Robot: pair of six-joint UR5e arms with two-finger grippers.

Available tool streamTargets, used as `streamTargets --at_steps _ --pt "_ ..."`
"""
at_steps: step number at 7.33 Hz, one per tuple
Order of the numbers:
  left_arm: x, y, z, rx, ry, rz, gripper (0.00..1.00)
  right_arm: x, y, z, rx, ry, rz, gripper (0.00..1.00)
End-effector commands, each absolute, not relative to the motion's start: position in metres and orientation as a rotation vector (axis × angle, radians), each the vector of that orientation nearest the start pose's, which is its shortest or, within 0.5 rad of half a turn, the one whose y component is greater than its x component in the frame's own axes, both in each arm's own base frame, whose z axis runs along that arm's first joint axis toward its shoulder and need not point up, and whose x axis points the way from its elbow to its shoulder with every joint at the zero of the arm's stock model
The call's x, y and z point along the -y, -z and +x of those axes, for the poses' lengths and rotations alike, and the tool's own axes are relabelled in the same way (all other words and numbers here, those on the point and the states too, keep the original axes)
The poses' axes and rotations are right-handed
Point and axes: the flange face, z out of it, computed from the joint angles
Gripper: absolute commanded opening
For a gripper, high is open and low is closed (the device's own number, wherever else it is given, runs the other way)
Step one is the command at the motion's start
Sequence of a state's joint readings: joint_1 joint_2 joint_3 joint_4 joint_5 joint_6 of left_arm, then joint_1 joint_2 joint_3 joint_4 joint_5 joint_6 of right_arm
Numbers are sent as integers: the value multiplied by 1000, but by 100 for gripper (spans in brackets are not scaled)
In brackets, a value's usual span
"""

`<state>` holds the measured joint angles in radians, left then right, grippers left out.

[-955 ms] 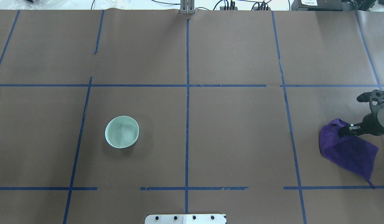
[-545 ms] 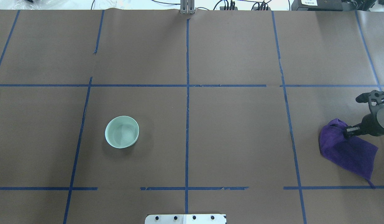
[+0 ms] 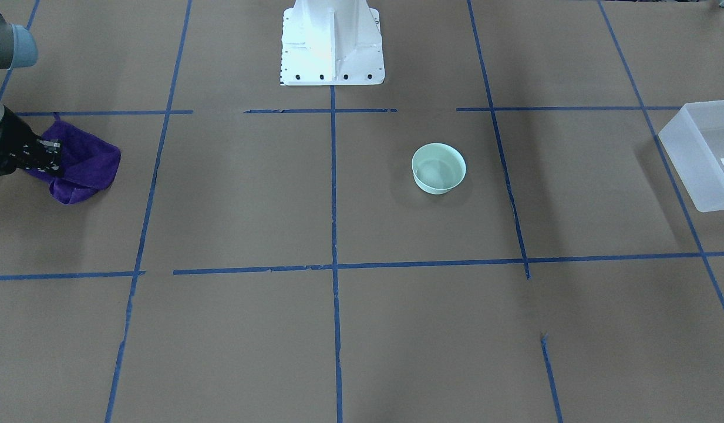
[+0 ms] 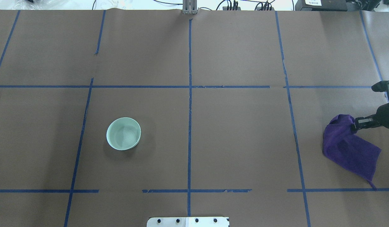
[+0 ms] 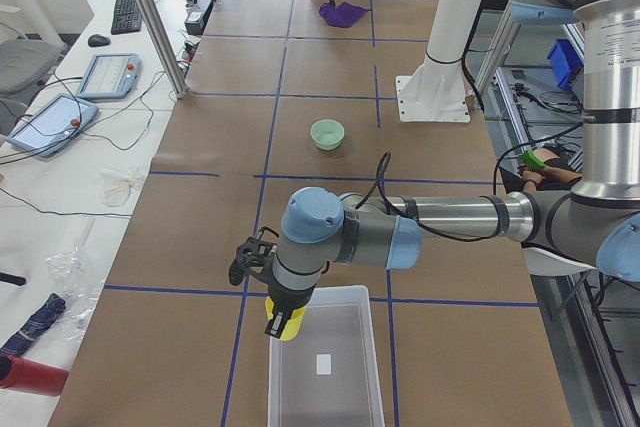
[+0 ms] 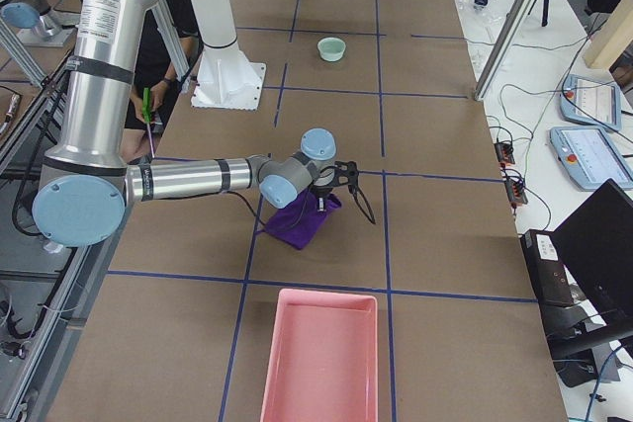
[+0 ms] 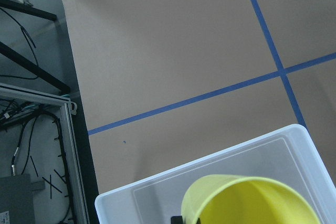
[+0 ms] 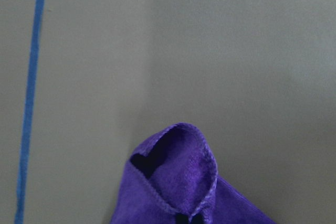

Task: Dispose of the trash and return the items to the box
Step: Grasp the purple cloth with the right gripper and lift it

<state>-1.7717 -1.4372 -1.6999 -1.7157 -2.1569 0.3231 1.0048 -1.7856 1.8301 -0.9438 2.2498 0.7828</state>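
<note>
The left end effector [image 5: 281, 313] grips a small bright yellow tapered plastic cup [image 7: 247, 203], holding it over one end of the translucent frosted-white rectangular plastic bin [image 7: 283, 150]. The right end effector [image 4: 355, 123] is closed on a raised fold of a purple cloth [image 4: 349, 148] lying on the brown paper-covered counter [image 4: 238, 132], well apart from a round mint-green bowl [image 4: 123, 133].

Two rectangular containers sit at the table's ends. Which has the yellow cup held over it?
The translucent bin, beneath the held yellow cup; the pink tray lies near the purple cloth.
</note>
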Motion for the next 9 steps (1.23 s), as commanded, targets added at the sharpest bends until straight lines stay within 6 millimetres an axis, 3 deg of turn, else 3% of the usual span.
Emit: streamTargets --at_steps 1,3,4,5,6,9 --pt "402 -674 -161 -555 -77 229 0 409 -525 -124 975 -33 158 0" --pt "394 -684 -159 -562 -64 211 0 416 -502 -79 1020 -99 205 0" --pt "393 -692 -155 -602 -54 197 0 414 -470 -61 1026 -138 195 0" --pt "391 -703 -152 -616 -51 186 0 427 -414 -47 1020 -175 204 0" --pt "386 -713 -143 -663 -55 179 0 424 -392 -31 993 -169 213 0" --pt "391 -746 -93 -791 -113 171 0 429 -412 31 882 -72 266 0"
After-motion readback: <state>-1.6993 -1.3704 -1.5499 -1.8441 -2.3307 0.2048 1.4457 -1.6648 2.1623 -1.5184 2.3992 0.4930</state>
